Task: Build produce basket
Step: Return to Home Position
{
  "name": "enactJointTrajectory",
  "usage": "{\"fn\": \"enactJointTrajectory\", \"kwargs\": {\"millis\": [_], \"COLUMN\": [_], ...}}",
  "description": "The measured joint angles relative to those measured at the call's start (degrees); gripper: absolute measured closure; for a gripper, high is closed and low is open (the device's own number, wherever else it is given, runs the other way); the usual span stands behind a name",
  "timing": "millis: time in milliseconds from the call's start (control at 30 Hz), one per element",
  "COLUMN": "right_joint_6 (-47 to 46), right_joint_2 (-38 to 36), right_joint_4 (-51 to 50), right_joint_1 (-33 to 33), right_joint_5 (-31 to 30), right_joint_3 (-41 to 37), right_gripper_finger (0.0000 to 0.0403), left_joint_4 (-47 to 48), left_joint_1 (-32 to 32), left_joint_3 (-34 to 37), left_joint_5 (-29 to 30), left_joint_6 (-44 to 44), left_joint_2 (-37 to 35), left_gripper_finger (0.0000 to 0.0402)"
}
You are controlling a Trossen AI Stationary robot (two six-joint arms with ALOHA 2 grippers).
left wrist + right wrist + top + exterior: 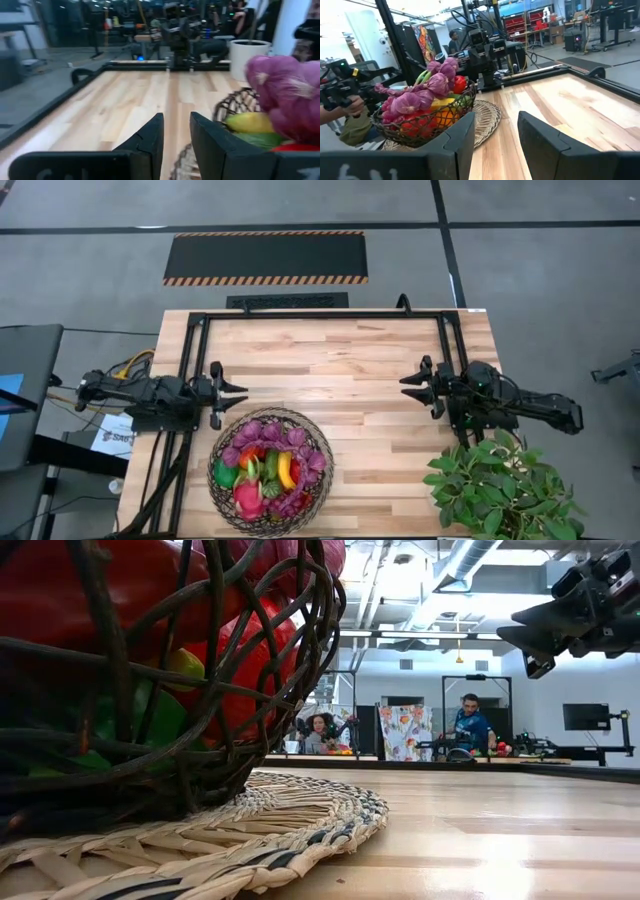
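The basket (322, 478) is a dark brown woven wire bowl resting on a round straw mat (290, 815) near the table's near edge, left of centre. It is heaped with produce (268, 468): purple pieces, a yellow banana (250, 121), red, green and pink fruits. My left gripper (236, 395) hovers mostly shut just beyond the basket's far-left rim. My right gripper (410, 387) hovers open over the table's right half, well apart from the basket (420, 127). Both point toward the table's middle.
A leafy green plant (500, 490) stands at the near right corner, just near of the right arm. A black frame (320, 314) runs along the far edge and both sides. Bare wood (340, 370) lies between the grippers. People show in the room behind.
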State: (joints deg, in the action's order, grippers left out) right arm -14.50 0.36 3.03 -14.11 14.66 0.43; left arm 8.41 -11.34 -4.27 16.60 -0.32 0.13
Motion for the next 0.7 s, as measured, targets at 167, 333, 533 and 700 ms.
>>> {"fn": "enactJointTrajectory", "kwargs": {"millis": [167, 333, 533, 700], "right_joint_6": [-0.02, -0.02, -0.04, -0.06], "right_joint_2": [0.00, 0.00, 0.00, 0.00], "right_joint_4": [-0.01, 0.00, -0.02, -0.02], "right_joint_1": [0.02, 0.02, 0.02, 0.02], "right_joint_5": [0.02, 0.04, 0.07, 0.11], "right_joint_3": [-0.02, -0.02, -0.06, -0.07], "right_gripper_finger": [0.0233, 0.0232, 0.0230, 0.0233], "left_joint_4": [0.27, 0.16, 0.06, 0.11], "left_joint_1": [2.68, 3.33, 3.33, 3.31], "left_joint_3": [0.04, 0.06, 0.05, 0.04], "left_joint_5": [-7.56, -4.27, 0.63, 0.35], "left_joint_6": [-0.98, -0.12, -2.37, -2.36], "left_joint_2": [0.10, 0.10, 0.10, 0.10], "left_gripper_finger": [0.0320, 0.0320, 0.0320, 0.0320]}}
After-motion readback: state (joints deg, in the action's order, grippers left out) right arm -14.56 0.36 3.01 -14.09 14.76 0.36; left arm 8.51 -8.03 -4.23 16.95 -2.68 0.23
